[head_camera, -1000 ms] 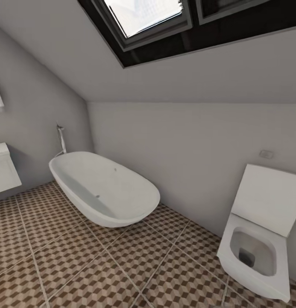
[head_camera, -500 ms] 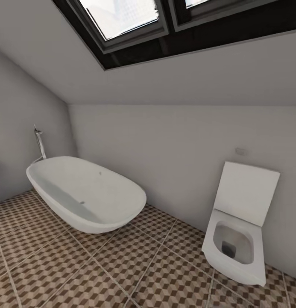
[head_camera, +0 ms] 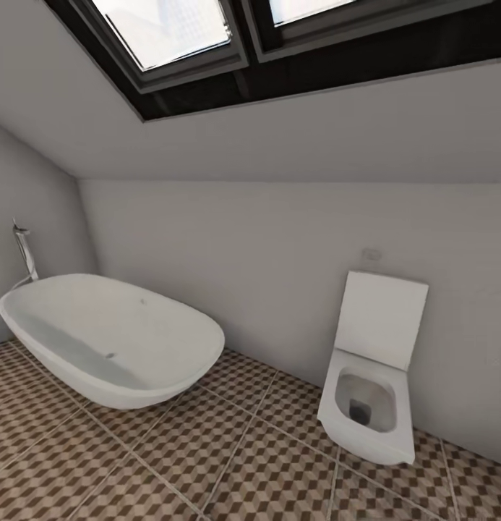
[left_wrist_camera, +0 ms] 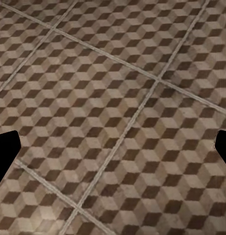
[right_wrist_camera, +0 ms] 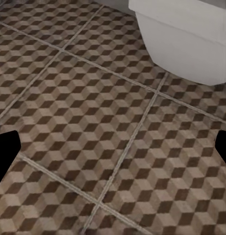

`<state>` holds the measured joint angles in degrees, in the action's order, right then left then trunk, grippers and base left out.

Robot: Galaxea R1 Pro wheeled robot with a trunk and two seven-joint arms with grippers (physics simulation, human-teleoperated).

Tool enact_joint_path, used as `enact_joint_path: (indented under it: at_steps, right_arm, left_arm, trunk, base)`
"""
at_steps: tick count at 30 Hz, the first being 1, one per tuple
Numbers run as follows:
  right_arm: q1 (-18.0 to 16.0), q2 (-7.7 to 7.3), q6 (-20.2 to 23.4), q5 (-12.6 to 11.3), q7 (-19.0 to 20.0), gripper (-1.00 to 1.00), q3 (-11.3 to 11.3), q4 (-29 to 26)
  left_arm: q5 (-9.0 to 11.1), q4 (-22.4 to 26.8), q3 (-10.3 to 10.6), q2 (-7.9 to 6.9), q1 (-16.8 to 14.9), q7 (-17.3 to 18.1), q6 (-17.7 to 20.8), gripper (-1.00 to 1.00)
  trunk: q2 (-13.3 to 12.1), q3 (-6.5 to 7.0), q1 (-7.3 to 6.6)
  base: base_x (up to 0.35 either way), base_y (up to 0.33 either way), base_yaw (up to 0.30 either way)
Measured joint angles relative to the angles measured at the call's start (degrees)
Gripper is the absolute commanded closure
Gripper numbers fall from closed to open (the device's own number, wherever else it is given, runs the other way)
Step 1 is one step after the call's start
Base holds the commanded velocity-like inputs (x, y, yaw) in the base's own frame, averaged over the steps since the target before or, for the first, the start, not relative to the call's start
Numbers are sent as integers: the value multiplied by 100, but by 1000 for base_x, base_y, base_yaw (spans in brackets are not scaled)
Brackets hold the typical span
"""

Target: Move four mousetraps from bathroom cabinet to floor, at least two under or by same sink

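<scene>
The bathroom floor of brown, beige and white cube-pattern tiles spreads across the lower head view. My left gripper hangs over bare floor tiles, its dark fingertips wide apart, open and empty. My right gripper is also open and empty above the floor, near the base of the white toilet. The mousetraps, the cabinet and the sink are out of view.
An oval white bathtub with a chrome floor faucet stands at the left. A square white toilet with its lid up sits against the back wall at the right. A sloped ceiling with dark-framed skylights hangs overhead.
The camera has turned to the right: bathtub and toilet slide leftward in the picture, and the white vanity at the left edge has left the view.
</scene>
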<state>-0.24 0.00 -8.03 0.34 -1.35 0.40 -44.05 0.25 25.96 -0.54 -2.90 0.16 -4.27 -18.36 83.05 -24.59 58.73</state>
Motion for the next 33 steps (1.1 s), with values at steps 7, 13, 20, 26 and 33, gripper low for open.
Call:
enact_joint_path:
  at_steps: [7,13,20,26,33]
  right_arm:
    - [0,0,0,-1,0,-100,0,1]
    - [0,-4,0,4,0,-100,0,0]
    - [0,-5,0,5,0,-100,0,0]
    - [0,-5,0,6,0,-100,0,0]
    - [0,-6,0,6,0,-100,0,0]
  left_arm:
    - [0,-5,-2,0,0,2,0,-100]
    - [0,-8,2,0,0,1,0,-100]
    - [0,-7,2,0,0,4,0,-100]
    - [0,-5,5,0,-1,1,0,-100]
    - [0,-7,3,0,0,2,0,-100]
  trunk:
    - [0,38,0]
    - [0,60,0]
    - [0,57,0]
    - [0,46,0]
    - [0,31,0]
  base:
    - [0,113,-240]
    - [0,52,-240]
    - [0,7,-240]
    - [0,1,-243]
    - [0,0,-257]
